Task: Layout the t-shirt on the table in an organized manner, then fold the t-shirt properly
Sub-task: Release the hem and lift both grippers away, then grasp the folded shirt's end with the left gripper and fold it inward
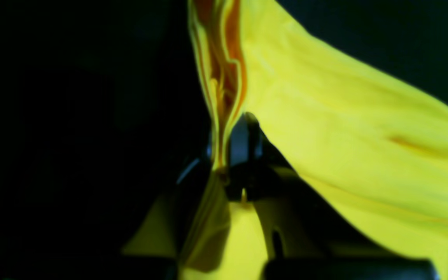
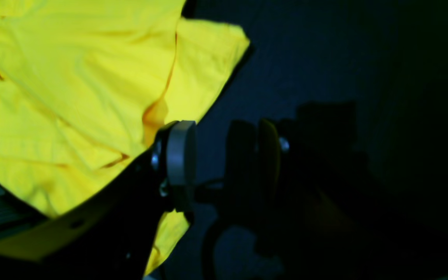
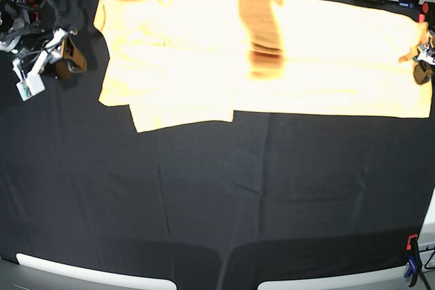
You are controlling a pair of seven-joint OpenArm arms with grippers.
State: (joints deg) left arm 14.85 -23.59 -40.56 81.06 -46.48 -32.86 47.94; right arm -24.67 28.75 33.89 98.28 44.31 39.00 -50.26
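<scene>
left gripper (image 1: 228,163) is clamped on the t-shirt (image 3: 272,52) hem at the table (image 3: 204,202) edge, right gripper (image 2: 212,155) gaping empty, so a one-sided tug probably skews it.

The right gripper (image 2: 212,155) has black fingers with flat grey pads (image 2: 181,155) held by small silver screws. Beside the table's (image 3: 204,202) far corner its arm is white, with a brown block — the left gripper (image 1: 230,155) is dark and blurred.
</scene>
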